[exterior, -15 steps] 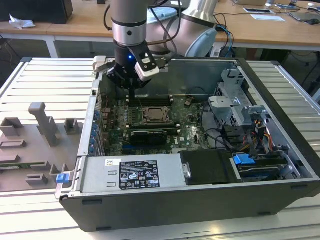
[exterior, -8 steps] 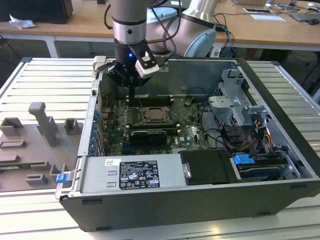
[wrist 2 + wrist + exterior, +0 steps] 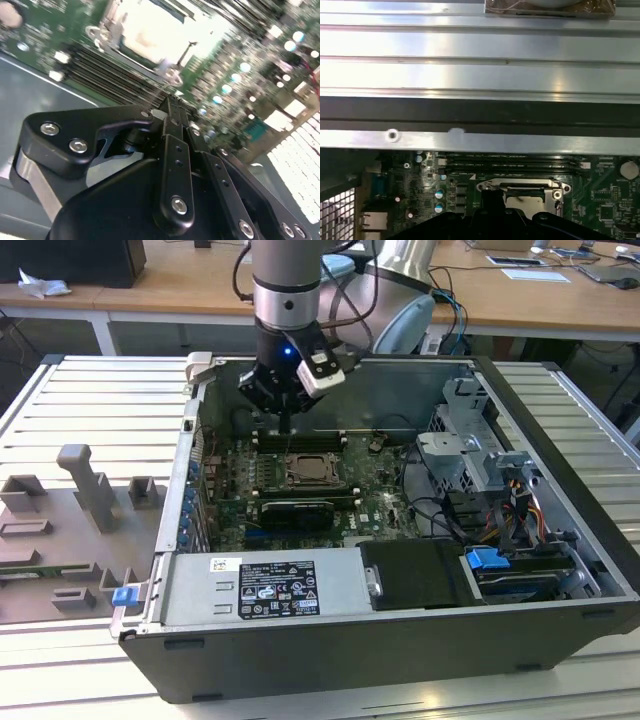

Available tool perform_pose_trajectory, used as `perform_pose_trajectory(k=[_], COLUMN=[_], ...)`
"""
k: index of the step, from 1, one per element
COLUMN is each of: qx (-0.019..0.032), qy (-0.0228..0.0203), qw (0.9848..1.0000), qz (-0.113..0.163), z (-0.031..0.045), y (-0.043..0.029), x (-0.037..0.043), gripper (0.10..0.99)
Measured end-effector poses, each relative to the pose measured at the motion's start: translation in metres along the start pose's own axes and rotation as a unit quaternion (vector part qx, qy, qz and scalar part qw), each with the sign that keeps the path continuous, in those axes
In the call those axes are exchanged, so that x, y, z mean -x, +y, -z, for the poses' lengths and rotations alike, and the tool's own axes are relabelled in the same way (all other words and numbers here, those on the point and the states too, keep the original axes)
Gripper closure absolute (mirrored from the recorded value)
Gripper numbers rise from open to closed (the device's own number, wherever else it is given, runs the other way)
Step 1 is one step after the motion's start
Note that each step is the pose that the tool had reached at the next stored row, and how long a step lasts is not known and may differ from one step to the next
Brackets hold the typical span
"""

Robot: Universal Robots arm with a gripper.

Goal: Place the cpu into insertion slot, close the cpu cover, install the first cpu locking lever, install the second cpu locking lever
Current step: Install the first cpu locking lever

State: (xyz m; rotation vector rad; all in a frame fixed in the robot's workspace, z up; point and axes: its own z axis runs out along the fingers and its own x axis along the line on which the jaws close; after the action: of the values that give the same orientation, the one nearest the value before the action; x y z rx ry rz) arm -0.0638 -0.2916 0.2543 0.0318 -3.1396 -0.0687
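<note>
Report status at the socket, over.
Gripper shut, holding nothing, hovering by the memory slots. Cpu cover down flat. Nothing between them.

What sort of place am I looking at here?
Probably a robotics lab or workshop: a robot arm hangs over an opened computer case on a slatted metal table, with wooden desks behind.

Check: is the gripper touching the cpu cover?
Apart. In the exterior view, the gripper ends over the memory slots, short of the cpu cover.
</note>
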Motion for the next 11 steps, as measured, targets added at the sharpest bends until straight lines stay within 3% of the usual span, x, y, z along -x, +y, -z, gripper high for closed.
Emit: perform_pose_trajectory(k=[3, 5, 7, 8, 11], qx=[0.0000, 0.0014, 0.0095, 0.0165, 0.0277], qy=[0.0000, 0.0000, -0.0001, -0.0003, -0.0006], qw=[1.0000, 1.0000, 1.0000, 0.9999, 0.9996], qz=[0.000, 0.000, 0.000, 0.000, 0.000], z=[-0.0015, -0.0021, -0.0023, -0.0026, -0.0039], y=[-0.0004, -0.0006, -0.0006, -0.0006, -0.0007], x=[0.0168, 0.0213, 0.0217, 0.0218, 0.0221], gripper=[0.980, 0.980, 0.980, 0.980, 0.980])
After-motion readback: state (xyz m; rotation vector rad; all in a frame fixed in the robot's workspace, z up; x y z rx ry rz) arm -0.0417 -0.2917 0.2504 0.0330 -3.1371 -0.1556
